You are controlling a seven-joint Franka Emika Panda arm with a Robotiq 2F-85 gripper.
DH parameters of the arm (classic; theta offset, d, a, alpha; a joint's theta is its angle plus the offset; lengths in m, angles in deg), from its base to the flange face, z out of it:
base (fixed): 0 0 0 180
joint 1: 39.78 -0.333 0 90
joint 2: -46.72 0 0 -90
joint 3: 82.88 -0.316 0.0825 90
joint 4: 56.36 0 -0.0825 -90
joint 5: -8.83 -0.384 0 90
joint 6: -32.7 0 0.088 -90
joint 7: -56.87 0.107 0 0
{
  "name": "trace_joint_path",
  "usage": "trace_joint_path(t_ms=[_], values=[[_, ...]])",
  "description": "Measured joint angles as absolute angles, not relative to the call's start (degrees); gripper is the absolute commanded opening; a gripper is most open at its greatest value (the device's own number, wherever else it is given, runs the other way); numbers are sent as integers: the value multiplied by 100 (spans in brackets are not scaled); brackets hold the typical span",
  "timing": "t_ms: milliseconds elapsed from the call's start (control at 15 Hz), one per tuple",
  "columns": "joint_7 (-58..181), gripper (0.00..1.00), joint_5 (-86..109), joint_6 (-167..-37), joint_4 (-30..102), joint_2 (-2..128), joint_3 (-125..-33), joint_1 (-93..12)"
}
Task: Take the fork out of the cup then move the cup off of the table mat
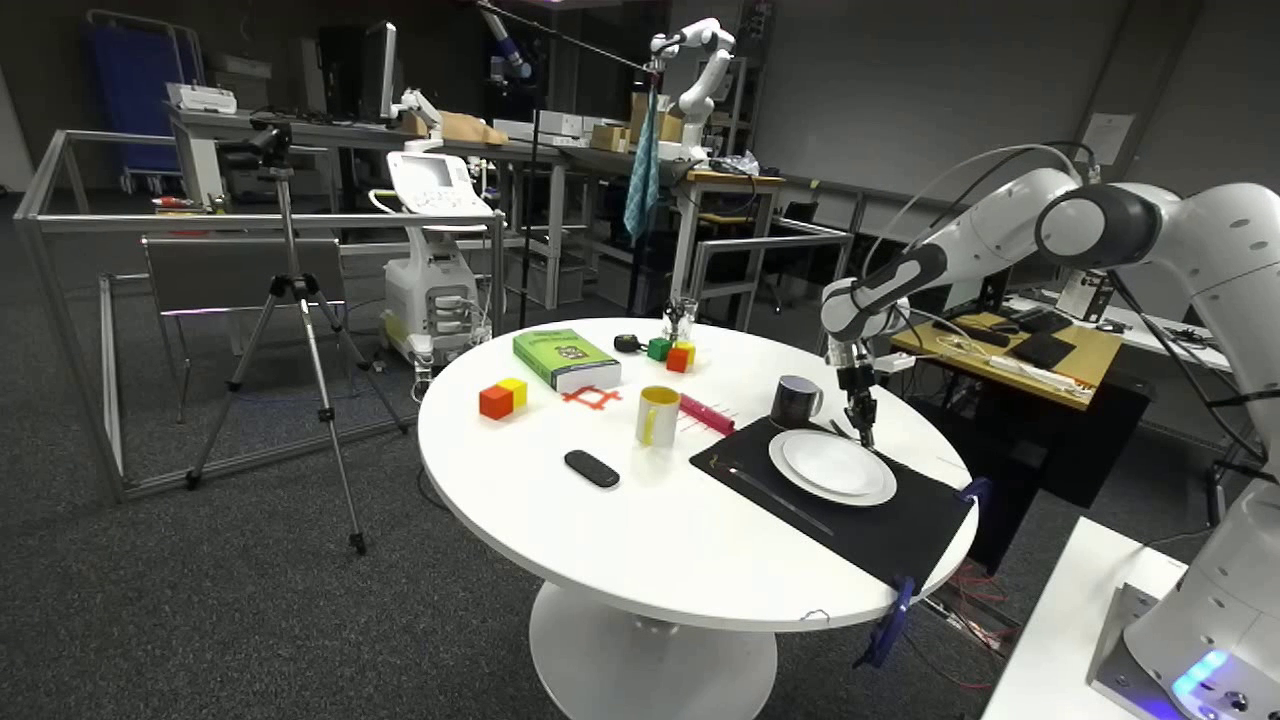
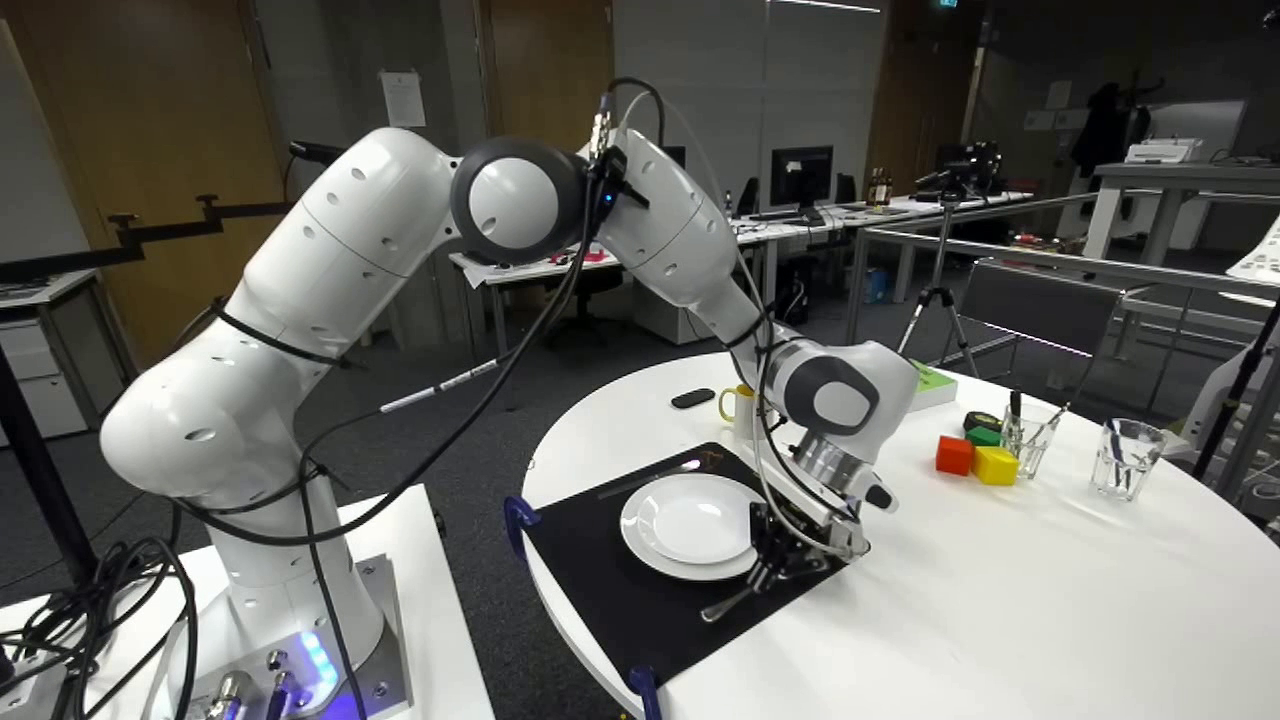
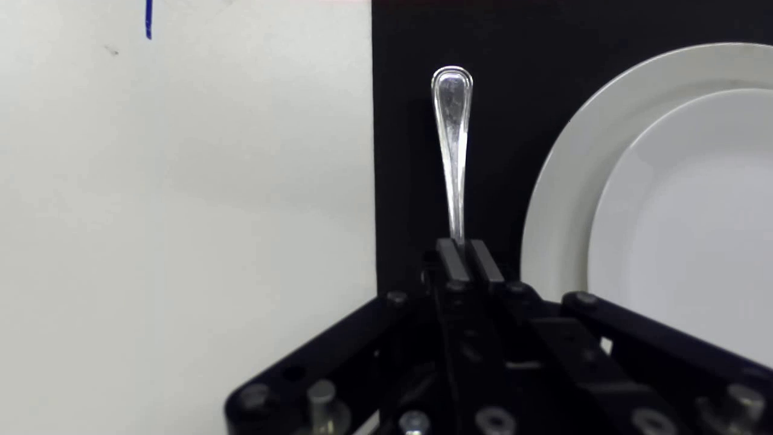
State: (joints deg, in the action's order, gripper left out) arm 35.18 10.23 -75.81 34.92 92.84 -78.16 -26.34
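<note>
In the wrist view, the silver handle of the fork [image 3: 452, 115] runs over the black table mat [image 3: 410, 151], its neck between the two finger pads. My gripper [image 3: 464, 243] is shut on it. The fork's head is hidden behind the fingers. Whether the handle touches the mat I cannot tell. In an exterior view, the gripper [image 1: 867, 444] points down at the mat's edge beside the plates. The black cup [image 1: 793, 403] stands upright at the far corner of the mat [image 1: 900, 530]; the arm and gripper hide it in the exterior view with the fork handle [image 2: 727, 605].
Two stacked white plates [image 1: 835, 465] lie on the mat, with another long piece of cutlery [image 1: 775, 497] beyond them. Blue clamps [image 1: 888, 620] sit at the table edge. A yellow-white mug [image 1: 657, 416], a red rod piece [image 1: 707, 413], cubes [image 1: 503, 398] and a green book [image 1: 567, 360] stand farther off.
</note>
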Motion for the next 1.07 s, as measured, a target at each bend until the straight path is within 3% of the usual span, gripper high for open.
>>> trace_joint_path(t_ms=[867, 933, 1067], values=[[3518, 1, 1070, -7539, 3263, 9546, -7818, -2634], [3518, 31, 1070, -7537, 3256, 9548, -7819, -2634], [3518, 38, 1070, -7537, 3247, 9551, -7819, -2633]])
